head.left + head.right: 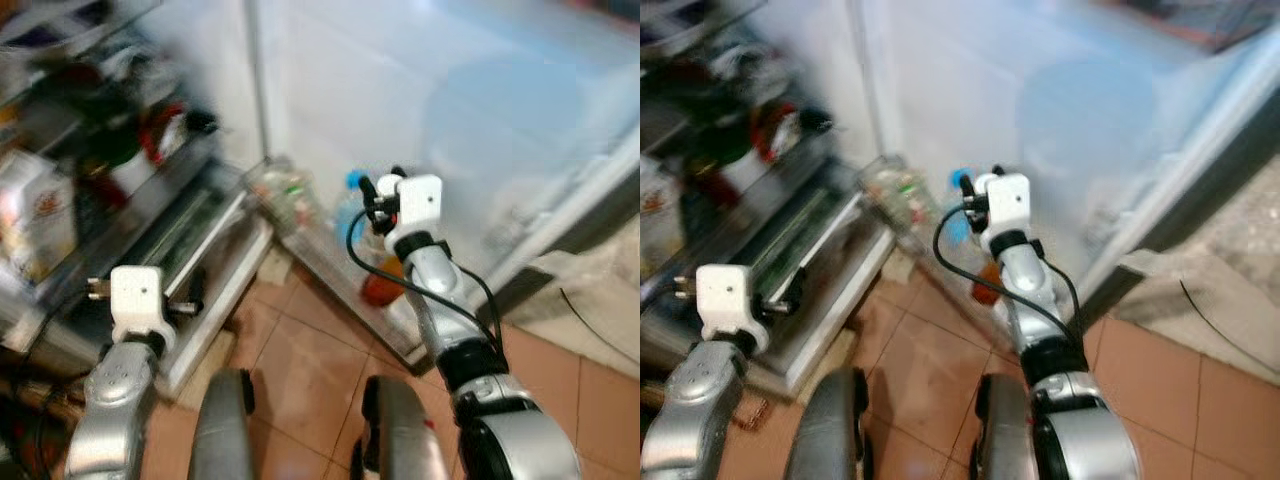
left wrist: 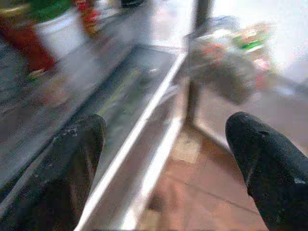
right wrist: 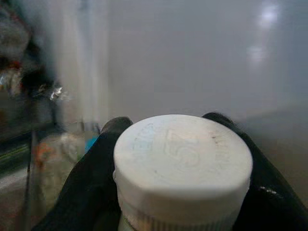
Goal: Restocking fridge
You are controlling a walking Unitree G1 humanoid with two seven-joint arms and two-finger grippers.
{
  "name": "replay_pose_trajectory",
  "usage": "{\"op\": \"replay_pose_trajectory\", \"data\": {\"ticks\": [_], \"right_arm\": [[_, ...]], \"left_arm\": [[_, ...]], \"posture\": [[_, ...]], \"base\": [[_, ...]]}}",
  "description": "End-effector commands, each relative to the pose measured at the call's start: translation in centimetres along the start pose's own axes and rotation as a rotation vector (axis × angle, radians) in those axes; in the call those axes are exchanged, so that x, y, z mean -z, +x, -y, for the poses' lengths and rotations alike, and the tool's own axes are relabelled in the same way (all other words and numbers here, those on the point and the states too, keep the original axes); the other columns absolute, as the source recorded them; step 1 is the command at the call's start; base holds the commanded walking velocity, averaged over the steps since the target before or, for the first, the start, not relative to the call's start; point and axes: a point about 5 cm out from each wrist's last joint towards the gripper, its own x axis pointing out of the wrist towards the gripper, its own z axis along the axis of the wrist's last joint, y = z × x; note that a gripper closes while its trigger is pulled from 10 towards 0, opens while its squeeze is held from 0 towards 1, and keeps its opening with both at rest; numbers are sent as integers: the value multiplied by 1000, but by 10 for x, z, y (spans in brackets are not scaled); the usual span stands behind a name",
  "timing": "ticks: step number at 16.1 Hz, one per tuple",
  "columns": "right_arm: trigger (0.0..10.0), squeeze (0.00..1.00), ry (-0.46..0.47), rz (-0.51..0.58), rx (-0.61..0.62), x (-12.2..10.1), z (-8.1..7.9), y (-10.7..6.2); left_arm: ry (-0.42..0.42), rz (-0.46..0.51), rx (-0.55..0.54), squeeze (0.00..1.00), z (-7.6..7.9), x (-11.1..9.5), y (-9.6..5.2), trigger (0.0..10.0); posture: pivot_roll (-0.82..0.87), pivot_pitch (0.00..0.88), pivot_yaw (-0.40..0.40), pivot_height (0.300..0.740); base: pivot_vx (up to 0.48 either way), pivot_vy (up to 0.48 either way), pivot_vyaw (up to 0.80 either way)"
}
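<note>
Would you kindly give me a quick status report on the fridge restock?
Right hand shut on white-capped bottle, raised before open fridge door. Left hand open, low by fridge shelves. Nothing blocking.

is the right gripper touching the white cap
Touching. The right wrist view shows the right gripper with both black fingers pressed against the sides of the white cap.

Open fridge (image 1: 150, 200) sits left, its shelves stocked; its door (image 1: 450, 110) swings out ahead and right. Door rack (image 1: 330, 250) runs along the door's foot with bottles (image 1: 285, 195) in it. Tiled floor (image 1: 300, 360) in front.
</note>
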Motion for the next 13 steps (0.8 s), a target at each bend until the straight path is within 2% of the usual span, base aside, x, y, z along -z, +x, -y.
{"op": "replay_pose_trajectory", "data": {"ticks": [1,3,6,8,13], "right_arm": [[10000,0,2,41,17,-10,1,6],[10000,0,-82,39,62,-10,8,7],[10000,0,-102,34,114,-10,17,8],[10000,0,-111,43,116,-12,17,8],[10000,0,-275,247,73,-44,6,15]], "left_arm": [[4,-15,-12,0,-5,3,-4,10000],[4,-21,-11,0,-5,4,-3,10000],[2,-21,-14,0,-4,4,-1,10000],[2,-21,-14,0,-3,4,-1,10000],[2,-21,-19,0,-2,4,-1,10000]], "posture": [[132,129,-33,605],[132,129,-32,605],[133,127,-32,605],[133,127,-32,605],[135,128,-31,605]], "base": [[341,0,0],[167,0,0],[0,0,0],[0,0,0],[0,0,0]]}}
